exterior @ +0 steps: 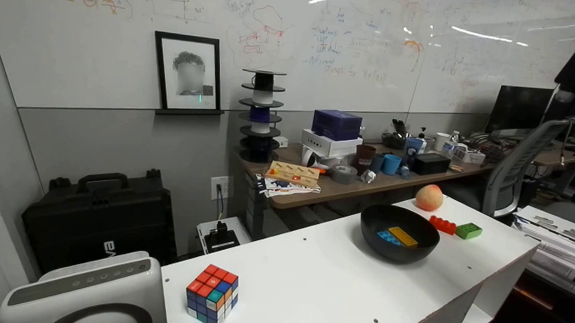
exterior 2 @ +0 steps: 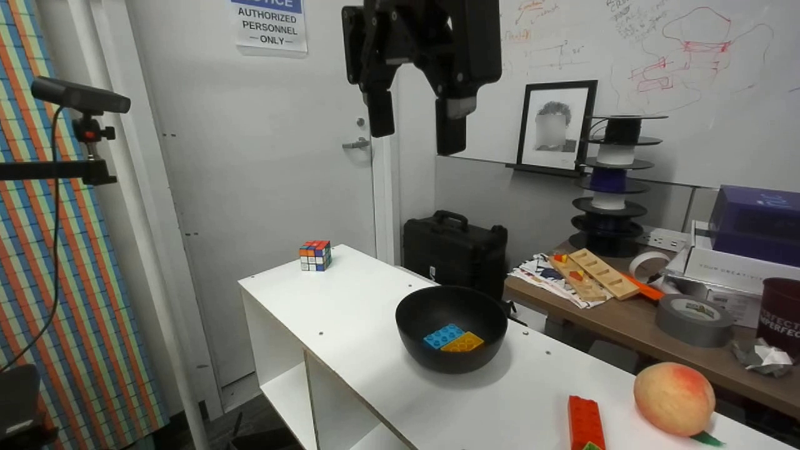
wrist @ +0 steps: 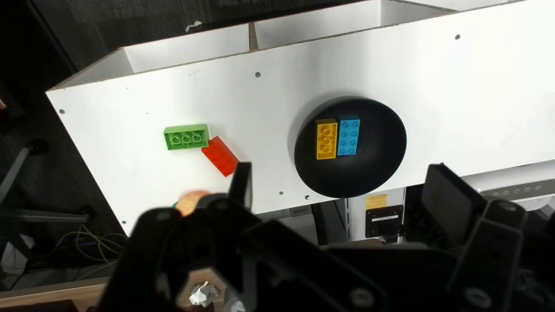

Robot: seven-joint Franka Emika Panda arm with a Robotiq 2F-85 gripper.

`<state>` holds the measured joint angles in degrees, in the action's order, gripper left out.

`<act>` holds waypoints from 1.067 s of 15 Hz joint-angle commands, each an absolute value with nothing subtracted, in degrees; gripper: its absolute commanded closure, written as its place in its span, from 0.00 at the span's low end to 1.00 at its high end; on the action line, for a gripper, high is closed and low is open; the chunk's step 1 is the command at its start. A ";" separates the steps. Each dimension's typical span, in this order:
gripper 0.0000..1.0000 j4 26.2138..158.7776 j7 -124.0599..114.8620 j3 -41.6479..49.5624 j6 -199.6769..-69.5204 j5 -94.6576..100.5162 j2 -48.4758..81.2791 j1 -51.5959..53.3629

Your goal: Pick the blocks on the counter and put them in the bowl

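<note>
The black bowl point(exterior: 384, 255) stands on the white counter point(exterior: 302, 281); it also shows in an exterior view point(exterior 2: 451, 362) and the wrist view point(wrist: 373, 173). The yellow block point(wrist: 326, 141) and blue block point(wrist: 348, 136) lie side by side inside the bowl. The red block point(wrist: 221, 157) and green block point(wrist: 186, 138) lie on the counter beside the bowl, close together, their near corners about touching. In an exterior view the red block point(exterior 2: 585, 424) shows, with the green block point(exterior 2: 592, 446) mostly cut off. My gripper point(exterior 2: 416, 144) is open and empty, high above the counter.
An orange peach-like ball point(exterior: 429, 198) sits near the red block at the counter's edge. A multicoloured puzzle cube point(exterior: 212, 295) stands at the opposite end, by a white appliance point(exterior: 87, 288). A brown desk point(exterior: 291, 200) with clutter runs alongside the counter.
</note>
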<state>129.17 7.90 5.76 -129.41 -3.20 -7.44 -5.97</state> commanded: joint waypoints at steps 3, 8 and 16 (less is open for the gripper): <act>0.00 123.07 10.86 6.91 -121.62 -3.10 -4.07 -6.02; 0.00 108.91 23.59 9.40 -110.38 -3.95 6.68 -7.80; 0.00 96.88 31.27 7.02 -120.78 0.46 25.43 -10.93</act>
<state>103.31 29.55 8.58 -118.83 -2.18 18.13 -9.71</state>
